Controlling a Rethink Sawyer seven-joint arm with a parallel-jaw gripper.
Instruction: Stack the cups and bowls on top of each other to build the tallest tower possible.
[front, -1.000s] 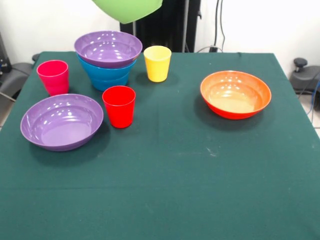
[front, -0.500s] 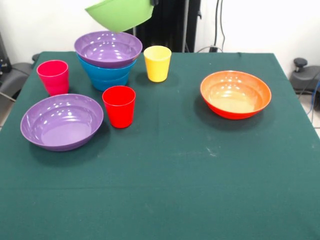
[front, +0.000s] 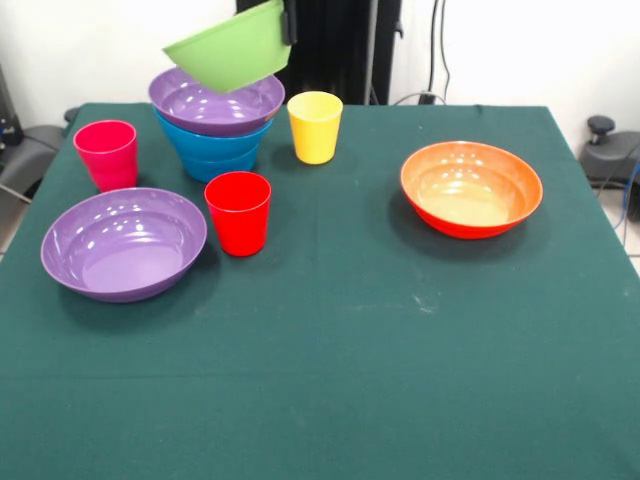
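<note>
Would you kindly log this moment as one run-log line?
claw: holds green bowl by rim, tilted | position: over purple bowl on blue bowl | orange bowl: apart

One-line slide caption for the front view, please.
Tilted green bowl carried by gripper just above purple bowl on blue bowls.

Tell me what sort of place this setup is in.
Probably a robotics lab or test room rather than a home. A table under a dark green cloth holds loose glossy plastic bowls and cups, cables hang down the plain white wall behind, and a black end effector grips a tilted lime green plastic bowl.
</note>
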